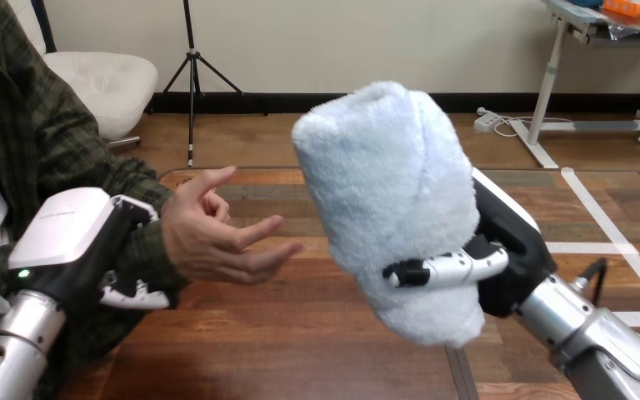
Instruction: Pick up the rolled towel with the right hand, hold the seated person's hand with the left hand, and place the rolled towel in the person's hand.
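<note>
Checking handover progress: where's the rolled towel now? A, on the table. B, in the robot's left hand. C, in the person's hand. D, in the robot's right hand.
D: the right hand curls its fingers round the rolled towel, held up clear of the person's hand, which is open and empty.

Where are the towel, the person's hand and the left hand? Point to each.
towel (383,192): head view, middle of the roll.
person's hand (204,242): head view, on the palm.
left hand (67,227): head view, on its white back shell.
</note>
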{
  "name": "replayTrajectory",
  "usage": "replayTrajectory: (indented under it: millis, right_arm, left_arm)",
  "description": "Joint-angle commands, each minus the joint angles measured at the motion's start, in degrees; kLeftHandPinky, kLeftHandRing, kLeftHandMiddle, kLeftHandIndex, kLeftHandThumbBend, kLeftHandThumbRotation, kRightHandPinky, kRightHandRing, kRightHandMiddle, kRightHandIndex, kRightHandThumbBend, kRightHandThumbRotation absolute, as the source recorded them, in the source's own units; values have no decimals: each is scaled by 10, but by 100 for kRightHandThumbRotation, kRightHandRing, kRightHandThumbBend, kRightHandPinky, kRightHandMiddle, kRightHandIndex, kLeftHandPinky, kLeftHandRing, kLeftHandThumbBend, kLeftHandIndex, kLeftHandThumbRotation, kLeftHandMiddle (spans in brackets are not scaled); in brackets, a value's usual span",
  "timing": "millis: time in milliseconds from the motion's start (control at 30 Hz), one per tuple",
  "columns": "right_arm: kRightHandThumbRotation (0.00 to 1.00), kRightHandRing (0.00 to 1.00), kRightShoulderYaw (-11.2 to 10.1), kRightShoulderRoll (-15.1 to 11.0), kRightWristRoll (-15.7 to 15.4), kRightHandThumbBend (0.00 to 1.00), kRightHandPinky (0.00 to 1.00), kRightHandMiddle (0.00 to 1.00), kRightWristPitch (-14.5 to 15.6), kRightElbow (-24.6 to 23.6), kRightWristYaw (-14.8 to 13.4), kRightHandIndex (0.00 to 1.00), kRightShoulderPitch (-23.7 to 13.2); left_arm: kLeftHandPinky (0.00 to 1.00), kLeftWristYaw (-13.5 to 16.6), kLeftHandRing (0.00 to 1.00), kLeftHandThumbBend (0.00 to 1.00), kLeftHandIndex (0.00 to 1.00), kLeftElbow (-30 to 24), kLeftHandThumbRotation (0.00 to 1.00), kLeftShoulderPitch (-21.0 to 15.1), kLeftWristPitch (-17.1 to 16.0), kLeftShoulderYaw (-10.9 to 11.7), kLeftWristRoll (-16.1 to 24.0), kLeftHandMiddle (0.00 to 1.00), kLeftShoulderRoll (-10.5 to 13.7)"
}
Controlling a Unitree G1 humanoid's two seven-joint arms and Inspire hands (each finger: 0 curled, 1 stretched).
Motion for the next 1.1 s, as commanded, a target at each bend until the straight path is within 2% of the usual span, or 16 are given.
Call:
replayTrajectory:
  millis: [0,200,300,433,633,900,1067]
  right_arm:
    - [0,17,-5,14,2,78,11,25,-25,10,4,34,-69]
    - [0,16,-1,19,-8,79,11,24,-31,31,5,34,-74]
    - [0,16,0,23,-8,79,11,24,-24,40,5,34,-76]
    - [0,16,2,28,-18,79,11,24,-36,57,8,35,-80]
    - [0,15,2,36,-14,79,10,24,-23,75,8,35,-86]
    - [0,16,6,42,-17,79,11,25,-24,103,15,36,-97]
    - [0,16,14,44,-39,78,11,26,-48,126,15,37,-106]
  left_arm:
    - [20,-9,26,89,34,-72,0,-6,8,21,-19,33,-17]
    - [20,-17,26,89,34,-103,0,4,10,27,-26,33,-27]
    - [20,-26,25,89,34,-121,0,9,16,31,-32,32,-32]
    - [20,-36,25,89,34,-147,0,16,24,34,-38,32,-40]
    - [19,-49,24,89,33,-184,0,26,38,37,-40,31,-53]
    - [18,-56,23,91,33,-217,0,34,33,37,-42,31,-66]
    - [18,-69,23,91,33,-243,0,39,41,36,-46,30,-77]
